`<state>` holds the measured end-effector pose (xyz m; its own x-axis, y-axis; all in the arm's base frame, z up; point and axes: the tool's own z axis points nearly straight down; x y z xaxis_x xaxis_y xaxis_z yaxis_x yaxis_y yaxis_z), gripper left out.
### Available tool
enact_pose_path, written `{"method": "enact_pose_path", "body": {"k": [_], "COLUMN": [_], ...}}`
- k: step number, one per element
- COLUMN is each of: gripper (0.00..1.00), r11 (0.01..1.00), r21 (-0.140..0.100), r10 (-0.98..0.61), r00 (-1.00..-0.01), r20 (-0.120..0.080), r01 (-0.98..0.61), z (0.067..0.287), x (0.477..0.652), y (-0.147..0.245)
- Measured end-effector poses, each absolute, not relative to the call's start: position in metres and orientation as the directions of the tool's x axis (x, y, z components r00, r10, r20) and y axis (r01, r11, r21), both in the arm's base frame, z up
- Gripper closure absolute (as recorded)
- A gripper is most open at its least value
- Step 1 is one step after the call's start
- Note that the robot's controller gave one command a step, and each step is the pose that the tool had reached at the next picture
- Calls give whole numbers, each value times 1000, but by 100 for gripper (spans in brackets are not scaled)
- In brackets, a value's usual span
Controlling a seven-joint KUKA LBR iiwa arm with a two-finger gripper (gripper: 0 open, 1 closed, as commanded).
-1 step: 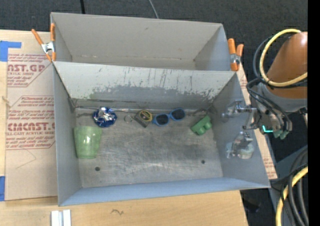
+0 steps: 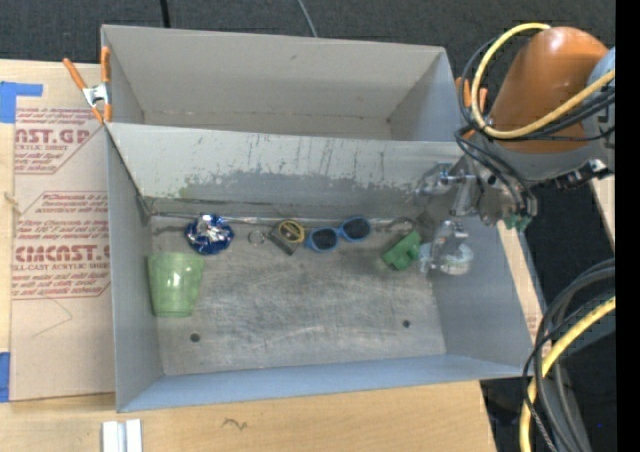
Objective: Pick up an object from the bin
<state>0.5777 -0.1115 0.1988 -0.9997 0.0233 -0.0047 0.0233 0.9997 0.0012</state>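
The gripper (image 2: 447, 256) is down inside the bin (image 2: 300, 155), at the right end of the floor and close to the foot of the sloping far wall. Whether it is released or clenched cannot be told, and nothing can be confirmed in its grasp.

Nearest item: a small green object (image 2: 402, 252), a solid mid-green, chunky and irregular in outline. It lies on the bin floor just left of the gripper; contact between the two cannot be made out.

Other items run leftward along the far wall's foot: blue sunglasses (image 2: 338, 234), a small yellow-and-black item (image 2: 288, 234) and a crumpled blue-and-white piece (image 2: 208, 233). A pale green translucent cup (image 2: 175, 283) stands at the left wall, well apart from the gripper.
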Motion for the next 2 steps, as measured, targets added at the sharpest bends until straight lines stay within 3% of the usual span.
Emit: {"method": "enact_pose_path", "body": {"k": [1, 2], "gripper": [0, 100], "r11": [998, 998], "r21": [14, 13], "r10": [-57, -61], "r00": [-998, -998], "r20": [-2, -6], "r01": [-57, -61], "z": [68, 72], "x": [583, 585], "y": [-129, -127]}}
